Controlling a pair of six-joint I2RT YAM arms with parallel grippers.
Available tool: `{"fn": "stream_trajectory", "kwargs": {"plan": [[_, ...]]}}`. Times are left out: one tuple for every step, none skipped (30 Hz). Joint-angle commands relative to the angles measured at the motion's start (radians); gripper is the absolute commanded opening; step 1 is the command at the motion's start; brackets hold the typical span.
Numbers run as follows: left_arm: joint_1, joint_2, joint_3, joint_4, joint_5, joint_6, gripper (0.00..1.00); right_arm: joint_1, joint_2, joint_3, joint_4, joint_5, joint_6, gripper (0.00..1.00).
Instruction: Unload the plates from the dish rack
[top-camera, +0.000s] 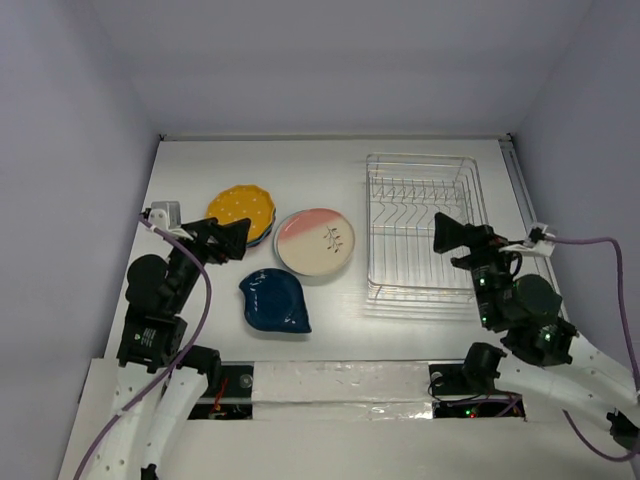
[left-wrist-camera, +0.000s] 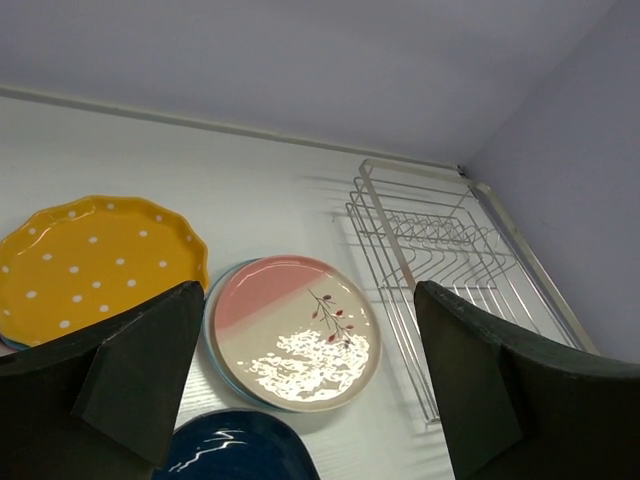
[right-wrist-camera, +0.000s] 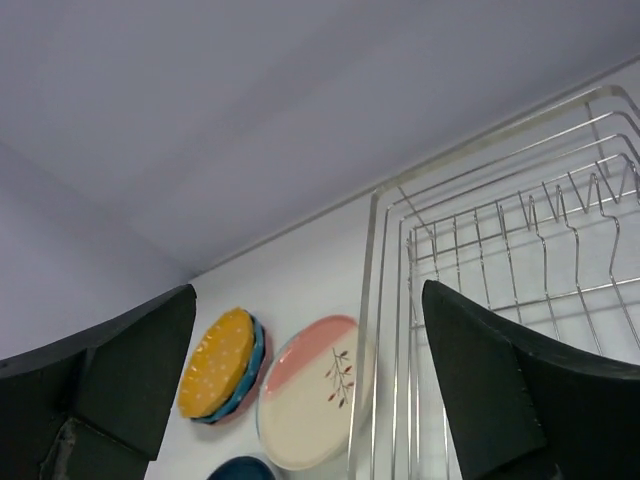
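Counting one dish rack (top-camera: 420, 195), perhaps six plates (top-camera: 313, 242)

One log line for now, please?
silver wire dish rack: empty; colourful plates: on white table; left fingers: open; right fingers: open

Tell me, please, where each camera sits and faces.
Top external: above, behind the arms, looking down on the white table; left hand and right hand show.
Left wrist: on the left arm, facing the orange scalloped plate and silver wire dish rack; own dark fingers show.
Right wrist: on the right arm, facing across the rack; own fingers show.
Shared: all see the cream plate with pink edge.
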Motion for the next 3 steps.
{"fn": "stream_trajectory", "kwargs": {"plan": [[0.004, 0.018, 0.037, 0.067, 0.036, -0.006, 0.84, 0.005, 0.05, 0.031, 0.021, 0.071, 0.004, 1.0], [0.004, 0.023, 0.035, 0.064, 0.039, -0.01, 0.84, 0.005, 0.062, 0.045, 0.007, 0.074, 0.004, 1.0], [0.004, 0.029, 0.037, 0.064, 0.042, -0.013, 0.85, 0.005, 0.071, 0.071, 0.0, 0.08, 0.002, 1.0]]}}
